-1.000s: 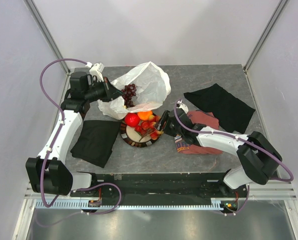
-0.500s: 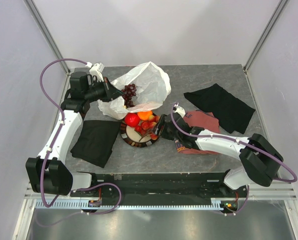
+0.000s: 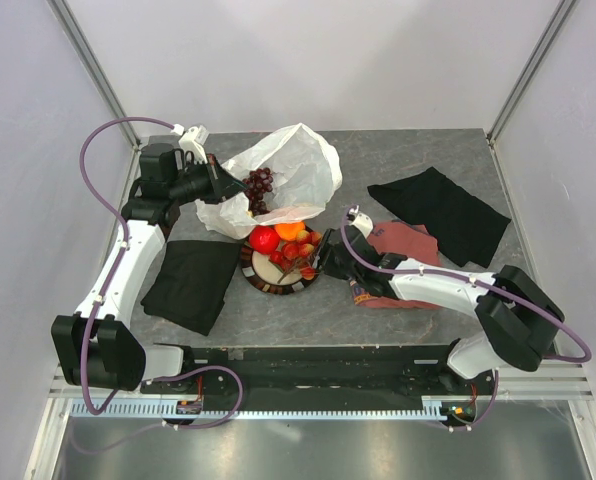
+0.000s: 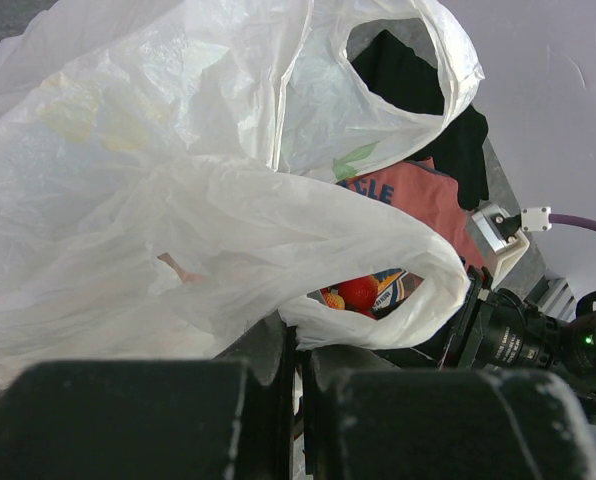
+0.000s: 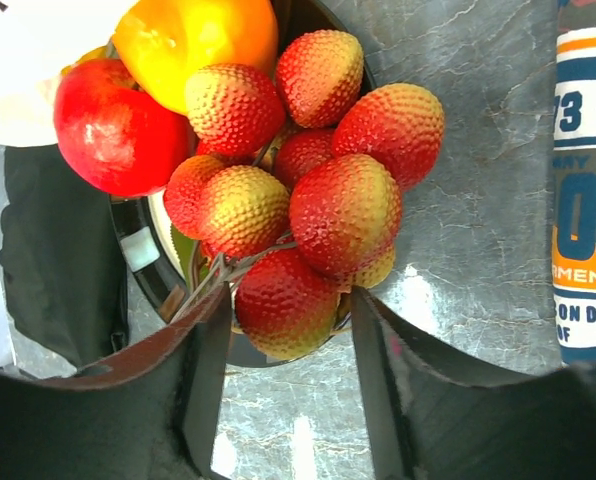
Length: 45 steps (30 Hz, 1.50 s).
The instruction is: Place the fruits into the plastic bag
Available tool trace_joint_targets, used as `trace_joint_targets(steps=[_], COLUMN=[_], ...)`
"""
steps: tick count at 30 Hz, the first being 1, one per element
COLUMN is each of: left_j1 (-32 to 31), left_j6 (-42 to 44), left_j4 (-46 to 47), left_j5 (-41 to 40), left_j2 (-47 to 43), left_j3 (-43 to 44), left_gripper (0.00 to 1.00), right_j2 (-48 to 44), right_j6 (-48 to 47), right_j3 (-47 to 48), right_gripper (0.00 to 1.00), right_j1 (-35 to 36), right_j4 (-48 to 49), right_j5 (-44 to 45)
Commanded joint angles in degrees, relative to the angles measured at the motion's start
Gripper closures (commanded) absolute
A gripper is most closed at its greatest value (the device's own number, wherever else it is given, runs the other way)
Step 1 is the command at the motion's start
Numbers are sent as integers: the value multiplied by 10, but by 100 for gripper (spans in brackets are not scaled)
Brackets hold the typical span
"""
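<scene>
The plastic bag (image 3: 296, 168) lies at the back of the table with its mouth held up. My left gripper (image 3: 218, 186) is shut on its near edge (image 4: 378, 300). Dark grapes (image 3: 259, 188) sit inside the bag's mouth. On the patterned plate (image 3: 268, 285) lie a red apple (image 5: 113, 125), an orange (image 5: 193, 40) and a cluster of small red-yellow fruits (image 5: 318, 190). My right gripper (image 5: 288, 330) is open, its jaws standing on either side of the lowest fruit of the cluster (image 5: 283, 305). The left finger (image 5: 203, 370) touches the stems. In the top view the right gripper (image 3: 316, 258) is at the plate's right rim.
A black cloth (image 3: 190, 283) lies left of the plate and another (image 3: 438, 212) at the back right. A red printed T-shirt (image 3: 403, 250) lies under my right arm, its edge (image 5: 588, 180) close to the right finger. Metal posts stand at the back corners.
My right gripper has barely moved and its jaws have narrowed round the small fruits. The left arm and the bag have not moved.
</scene>
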Motion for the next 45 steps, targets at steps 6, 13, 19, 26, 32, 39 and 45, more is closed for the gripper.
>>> trace_joint_targets(steps=[6, 13, 19, 26, 32, 39, 45], left_j1=[4, 4, 4, 5, 5, 5, 5], left_j6=[-12, -12, -12, -13, -13, -13, -13], left_j4=[12, 12, 13, 13, 12, 13, 13], left_j5=[9, 11, 9, 11, 10, 11, 11], left_j2=[0, -3, -4, -4, -3, -3, -1], left_j3=[17, 17, 16, 16, 17, 17, 16], left_gripper=[98, 99, 99, 98, 98, 98, 98], right_j2=[8, -17, -56, -112, -155, -199, -191], right_j6=[-1, -20, -60, -126, -180, -243, -276], right_j3=[12, 9, -6, -17, -14, -5, 62], right_gripper=[62, 91, 100, 100, 100, 100, 100], right_j1=[2, 2, 6, 22, 31, 34, 35], right_j4=[9, 14, 57, 90, 93, 115, 101], right_j5=[6, 12, -8, 10, 24, 13, 38])
